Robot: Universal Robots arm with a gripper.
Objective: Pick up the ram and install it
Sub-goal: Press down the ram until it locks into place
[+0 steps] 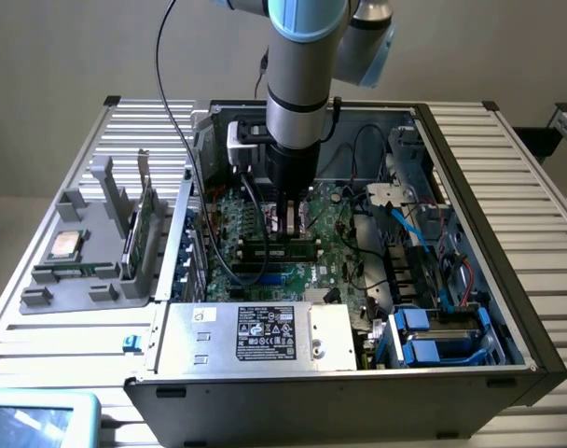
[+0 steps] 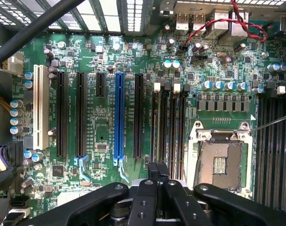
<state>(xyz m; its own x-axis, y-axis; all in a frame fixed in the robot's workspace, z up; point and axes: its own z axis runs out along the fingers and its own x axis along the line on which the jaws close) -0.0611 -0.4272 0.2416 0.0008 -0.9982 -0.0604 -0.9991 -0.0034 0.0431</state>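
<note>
Exterior view gives you the arm reaching down into the open case (image 1: 507,280), with the gripper (image 1: 291,224) just above the motherboard (image 1: 335,229). Its fingers are clenched on the ram (image 1: 282,248), which lies lengthwise along the black slots at mid-board. Wrist view shows you the fingers (image 2: 154,172) pinched together over those slots, beside the empty CPU socket (image 2: 220,162). Off the case, toward the exterior view's left, a grey tray (image 1: 88,233) holds a square chip (image 1: 63,245).

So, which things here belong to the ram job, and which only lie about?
Job: ram, gripper, memory slots.
Lying about: processor chip, green card, gray holder, power supply.
</note>
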